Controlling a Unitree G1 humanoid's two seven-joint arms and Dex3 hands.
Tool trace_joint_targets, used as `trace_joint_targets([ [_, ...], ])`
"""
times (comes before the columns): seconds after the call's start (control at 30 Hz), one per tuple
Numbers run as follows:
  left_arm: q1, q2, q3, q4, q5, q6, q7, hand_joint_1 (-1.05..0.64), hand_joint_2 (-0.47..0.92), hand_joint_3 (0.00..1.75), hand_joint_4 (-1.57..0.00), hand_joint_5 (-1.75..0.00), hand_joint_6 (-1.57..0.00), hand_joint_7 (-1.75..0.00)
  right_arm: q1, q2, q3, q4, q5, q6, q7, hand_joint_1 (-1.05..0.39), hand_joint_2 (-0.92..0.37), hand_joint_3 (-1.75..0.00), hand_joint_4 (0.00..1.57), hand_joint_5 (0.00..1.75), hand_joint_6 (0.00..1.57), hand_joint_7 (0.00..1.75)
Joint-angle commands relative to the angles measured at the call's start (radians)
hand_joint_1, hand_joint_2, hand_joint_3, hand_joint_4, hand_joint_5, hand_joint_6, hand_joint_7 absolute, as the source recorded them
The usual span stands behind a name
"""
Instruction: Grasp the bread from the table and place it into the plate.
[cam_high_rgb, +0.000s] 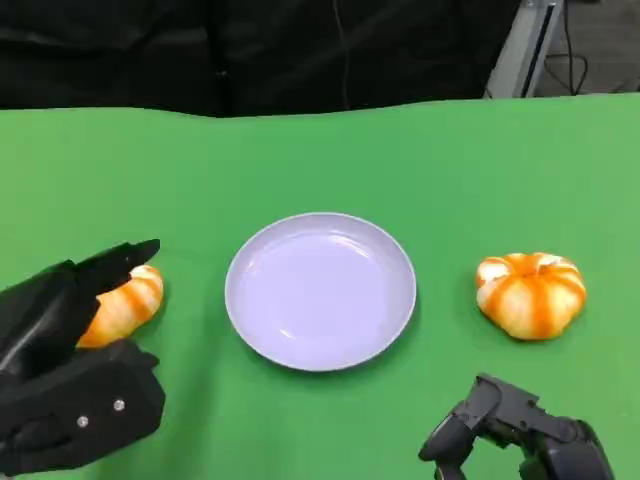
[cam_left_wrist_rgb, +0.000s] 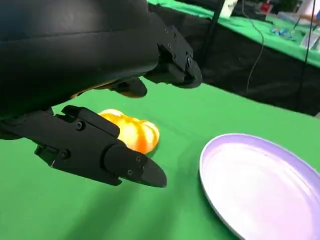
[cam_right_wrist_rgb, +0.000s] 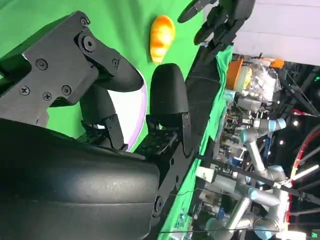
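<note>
Orange and cream in stripes, round like a small pumpkin: describes the bread (cam_high_rgb: 125, 305) well enough. Lies on the green table (cam_high_rgb: 320, 160), near the lavender plate (cam_high_rgb: 320, 290) on the robot's left side, apart from its rim. Has the left hand (cam_high_rgb: 60, 370) spread wide about it, with fingers (cam_left_wrist_rgb: 175, 60) reaching over the top and another black part low beside it, yet no firm contact to see in the left wrist view. Holds nothing for now. Looks light and probably rather soft, with a glossy skin that may slip a little. Should be taken across the widest part, one side against the other, with a gentle squeeze only, because a hard one may dent or crush it. Better not to pinch at the top edge, where the rounded form could roll out of the fingers. Needs then only a short carry sideways and a low release above the middle of the plate. Shows also a second similar bread (cam_high_rgb: 530, 293) beyond the plate on the other side, untouched. Keeps the right hand (cam_high_rgb: 520, 435) low at the near edge of the table, fingers somewhat bent but apart, with nothing in them.
</note>
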Motion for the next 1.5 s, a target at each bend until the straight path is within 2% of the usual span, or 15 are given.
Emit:
trace_joint_targets([
  [0.03,-0.024,0.027,-0.016,0.035,0.039,0.001,0.023,-0.41,0.9,0.0,-0.18,-0.22,-0.27,0.0,0.002,-0.006,-0.004,-0.007,0.004,-0.002,-0.004,-0.1,-0.35,-1.28,0.71,1.6,0.77,1.32],
  [0.1,-0.18,0.028,-0.136,0.245,0.211,0.05,0.077,-0.46,0.91,0.0,-0.11,-0.18,-0.23,0.0,0.011,-0.005,0.0,-0.017,0.002,-0.001,-0.005,-0.1,-0.35,-1.28,0.7,1.6,0.77,1.32],
  [0.2,-0.301,0.011,-0.22,0.428,0.304,0.087,0.114,-0.48,0.9,0.0,-0.06,-0.16,-0.22,0.0,0.019,-0.005,0.003,-0.029,0.002,0.005,-0.005,-0.11,-0.36,-1.27,0.7,1.6,0.77,1.32],
  [0.4,-0.451,-0.039,-0.303,0.75,0.311,0.068,0.222,-0.45,0.86,0.0,-0.06,-0.17,-0.26,-0.02,0.031,-0.002,0.011,-0.042,-0.005,0.012,-0.007,-0.11,-0.36,-1.26,0.7,1.6,0.77,1.32],
  [0.6,-0.558,-0.072,-0.379,0.973,0.319,0.072,0.302,-0.46,0.89,0.01,-0.06,-0.18,-0.26,-0.01,0.04,0.0,0.021,-0.05,-0.012,0.017,-0.014,-0.1,-0.35,-1.28,0.7,1.6,0.78,1.32],
  [0.83,-0.702,-0.132,-0.441,1.301,0.285,0.063,0.304,-0.44,0.9,0.0,-0.1,-0.2,-0.29,-0.01,0.042,-0.004,0.019,-0.053,-0.01,0.009,-0.019,-0.09,-0.34,-1.28,0.71,1.59,0.78,1.31],
  [0.97,-0.729,-0.134,-0.457,1.385,0.256,0.02,0.272,-0.37,0.92,0.04,-0.22,-0.22,-0.32,-0.02,0.042,-0.004,0.019,-0.049,-0.009,0.004,-0.02,-0.1,-0.33,-1.28,0.71,1.59,0.79,1.3],
  [1.03,-0.721,-0.126,-0.458,1.393,0.243,-0.035,0.329,-0.28,0.92,0.05,-0.58,-0.21,-0.57,-0.05,0.043,-0.004,0.02,-0.048,-0.005,0.002,-0.02,-0.1,-0.33,-1.29,0.71,1.59,0.79,1.3],
  [1.1,-0.72,-0.123,-0.461,1.401,0.236,-0.06,0.357,-0.25,0.92,0.04,-0.72,-0.19,-0.68,-0.05,0.043,-0.004,0.02,-0.048,-0.003,0.002,-0.02,-0.09,-0.33,-1.29,0.71,1.59,0.79,1.29],
  [1.3,-0.727,-0.122,-0.476,1.419,0.221,-0.072,0.371,-0.24,0.92,0.04,-0.77,-0.17,-0.72,-0.04,0.043,-0.004,0.021,-0.048,-0.003,0.002,-0.02,-0.09,-0.33,-1.29,0.71,1.59,0.79,1.29],
  [1.33,-0.715,-0.105,-0.466,1.378,0.218,-0.159,0.493,-0.22,0.92,0.1,-0.89,-0.23,-0.86,-0.11,0.041,-0.006,0.018,-0.046,-0.006,0.001,-0.02,-0.09,-0.33,-1.29,0.71,1.59,0.79,1.29],
  [1.37,-0.707,-0.091,-0.46,1.349,0.217,-0.227,0.587,-0.21,0.85,0.28,-0.86,-0.97,-0.81,-0.84,0.039,-0.008,0.016,-0.044,-0.009,0.0,-0.02,-0.09,-0.33,-1.29,0.71,1.59,0.79,1.29],
  [1.4,-0.702,-0.082,-0.457,1.333,0.216,-0.275,0.654,-0.2,0.72,0.56,-0.87,-1.43,-0.7,-1.37,0.038,-0.01,0.014,-0.043,-0.011,-0.001,-0.02,-0.09,-0.34,-1.29,0.71,1.59,0.79,1.29],
  [1.43,-0.7,-0.072,-0.454,1.307,0.217,-0.321,0.711,-0.2,0.64,0.7,-0.87,-1.58,-0.67,-1.56,0.037,-0.009,0.013,-0.042,-0.013,0.002,-0.021,-0.09,-0.34,-1.29,0.71,1.59,0.78,1.29],
  [1.5,-0.702,-0.063,-0.455,1.291,0.221,-0.359,0.751,-0.18,0.5,0.96,-0.88,-1.71,-0.65,-1.71,0.037,-0.009,0.014,-0.041,-0.016,0.006,-0.023,-0.08,-0.34,-1.29,0.71,1.59,0.79,1.3],
])
